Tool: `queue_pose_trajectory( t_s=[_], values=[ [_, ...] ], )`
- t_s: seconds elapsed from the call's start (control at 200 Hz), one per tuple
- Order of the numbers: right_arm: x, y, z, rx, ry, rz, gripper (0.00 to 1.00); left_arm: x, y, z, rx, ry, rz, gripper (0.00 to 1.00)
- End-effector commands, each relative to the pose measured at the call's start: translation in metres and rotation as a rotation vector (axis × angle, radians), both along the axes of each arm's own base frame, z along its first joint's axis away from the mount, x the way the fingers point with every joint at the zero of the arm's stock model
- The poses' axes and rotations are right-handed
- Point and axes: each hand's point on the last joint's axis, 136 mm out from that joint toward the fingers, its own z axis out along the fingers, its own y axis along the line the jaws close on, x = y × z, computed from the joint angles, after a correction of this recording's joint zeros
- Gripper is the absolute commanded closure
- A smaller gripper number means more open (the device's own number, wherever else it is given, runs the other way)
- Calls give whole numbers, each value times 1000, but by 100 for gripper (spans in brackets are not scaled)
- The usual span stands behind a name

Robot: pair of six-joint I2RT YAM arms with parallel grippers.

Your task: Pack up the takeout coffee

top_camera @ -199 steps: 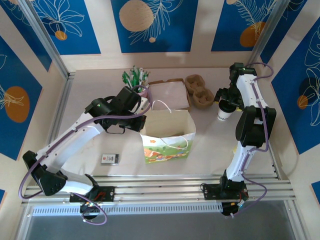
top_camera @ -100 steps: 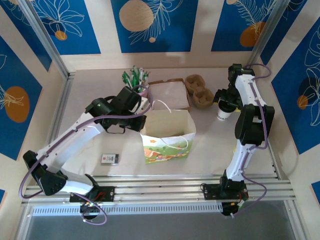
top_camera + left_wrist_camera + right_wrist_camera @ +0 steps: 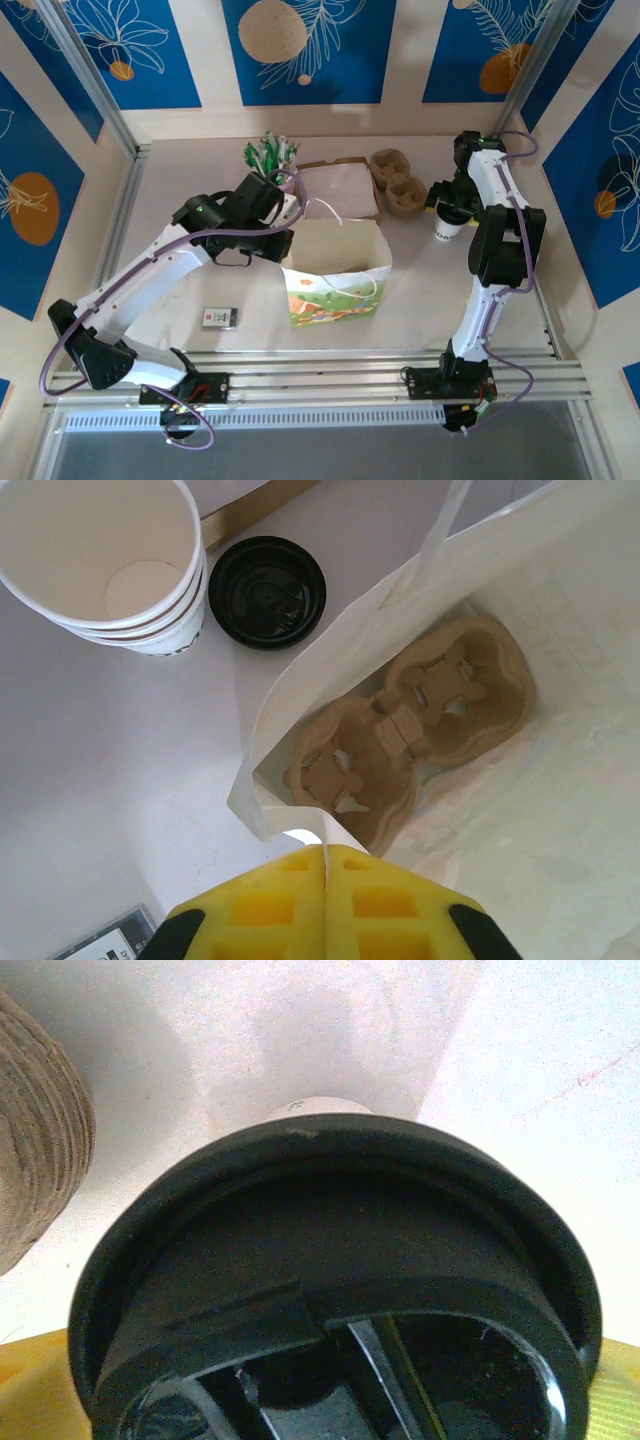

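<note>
1. Pale table (image 3: 420, 290) with an aluminium rail along the near edge, boxed in by cream walls with blue leaf panels.
2. The left arm reaches forward with a bent elbow. The left claw (image 3: 281, 212) sits at the white paper bag (image 3: 335, 272), on the bag's left rim. The right arm stands tall and folds over, so the right claw (image 3: 452, 203) points down.
3. Takeout coffee (image 3: 446, 226) stands upright on the table directly under the right claw, with the bag well off to that claw's left.
4. The right wrist view puts the black lid (image 3: 330, 1290) close up, with a yellow finger (image 3: 30, 1390) at either side of it. Whether the fingers press the cup, I cannot tell.
5. In the left wrist view the left claw's fingers are pressed together, and the bag rim runs right into the tips, so it looks pinched.
6. The same view shows the inside of the bag: a pulp cup carrier (image 3: 410, 730) lies flat on the bottom, just ahead of the claw.
7. Ahead-left of the claw and outside the bag are a lidless cup stack (image 3: 100, 570) and a loose black lid (image 3: 267, 590) on the table beside the stack.
</note>
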Motion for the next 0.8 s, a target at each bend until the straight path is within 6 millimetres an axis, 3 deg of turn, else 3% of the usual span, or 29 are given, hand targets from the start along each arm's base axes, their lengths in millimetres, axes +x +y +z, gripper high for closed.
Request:
queue_pose_trajectory(
  t_s=[0.0, 0.28, 0.795],
  values=[
    [-3, 4, -5, 20, 19, 25, 1, 1, 6, -5, 36, 19, -4, 100],
    [-7, 4, -12, 31, 36, 25, 5, 1, 6, -4, 40, 17, -6, 100],
    [-11, 9, -2, 51, 12, 32, 18, 1, 5, -1, 38, 12, -10, 100]
  ],
)
